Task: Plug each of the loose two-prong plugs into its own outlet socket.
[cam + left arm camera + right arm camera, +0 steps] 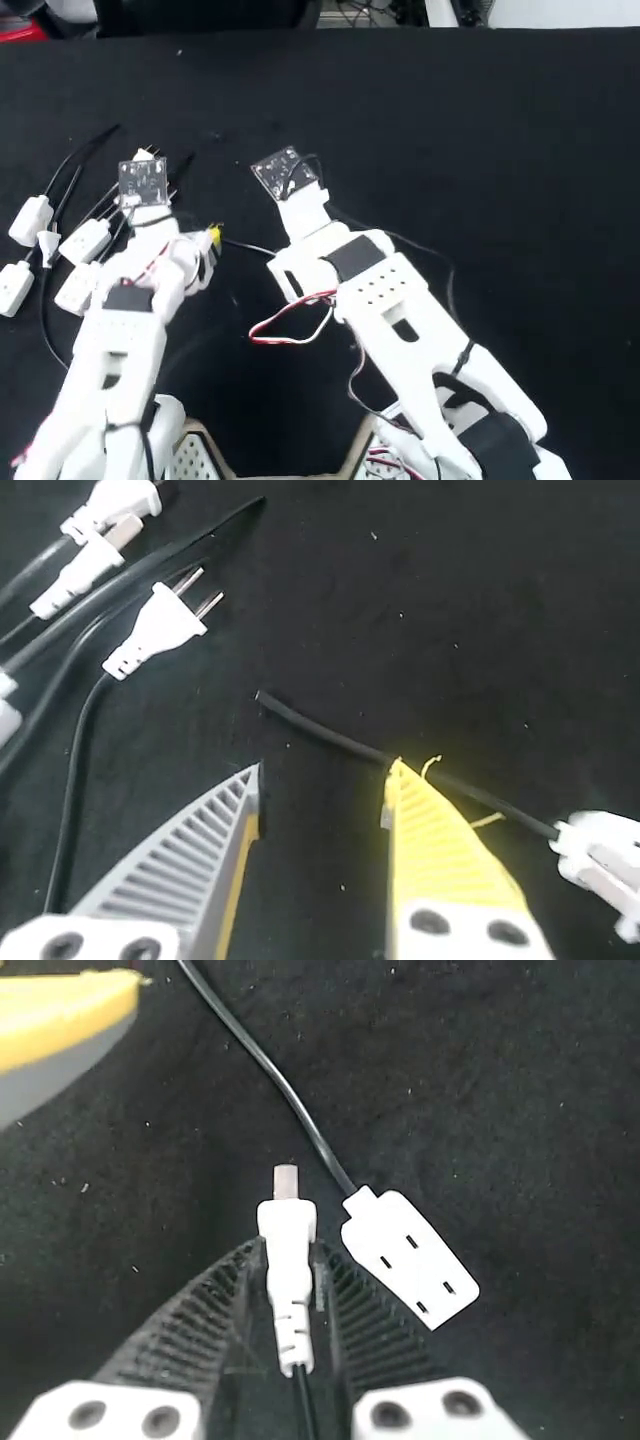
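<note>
Right jaws pinch a white plastic two-prong plug (287, 1225) just beside the white slotted socket block (410, 1255); left jaws are spread. Pushed, the unanchored socket could slide, so the prongs miss.

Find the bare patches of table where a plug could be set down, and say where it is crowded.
Bare: the table right of the right arm, and the far strip. Crowded: the cluster of plugs and sockets left of the left arm.
</note>
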Controlling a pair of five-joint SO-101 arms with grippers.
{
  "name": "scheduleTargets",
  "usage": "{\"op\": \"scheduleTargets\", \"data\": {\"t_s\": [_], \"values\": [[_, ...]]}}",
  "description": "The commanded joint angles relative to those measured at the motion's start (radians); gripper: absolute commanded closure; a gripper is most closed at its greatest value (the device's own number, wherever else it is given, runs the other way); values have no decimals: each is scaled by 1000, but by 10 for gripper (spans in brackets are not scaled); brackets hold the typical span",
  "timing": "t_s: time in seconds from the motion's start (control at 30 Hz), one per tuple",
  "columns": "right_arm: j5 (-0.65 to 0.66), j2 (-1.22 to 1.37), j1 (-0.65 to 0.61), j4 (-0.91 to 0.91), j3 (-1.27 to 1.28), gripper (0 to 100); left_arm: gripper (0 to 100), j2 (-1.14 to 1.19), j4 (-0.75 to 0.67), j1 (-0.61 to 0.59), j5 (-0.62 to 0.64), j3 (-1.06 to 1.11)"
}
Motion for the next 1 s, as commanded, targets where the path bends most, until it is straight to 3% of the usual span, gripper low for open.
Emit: {"op": "scheduleTargets", "data": {"t_s": [0.0,0.4,0.7,0.97], "values": [[-2,5,15,11,-61,988,798,173,-68,-1,-6,-147],[0,7,57,48,-62,988,798,743,-64,-10,-6,-550],[0,8,58,221,-130,988,798,767,-71,18,2,-561],[2,10,55,238,-124,988,798,813,-72,61,28,-564]]}}
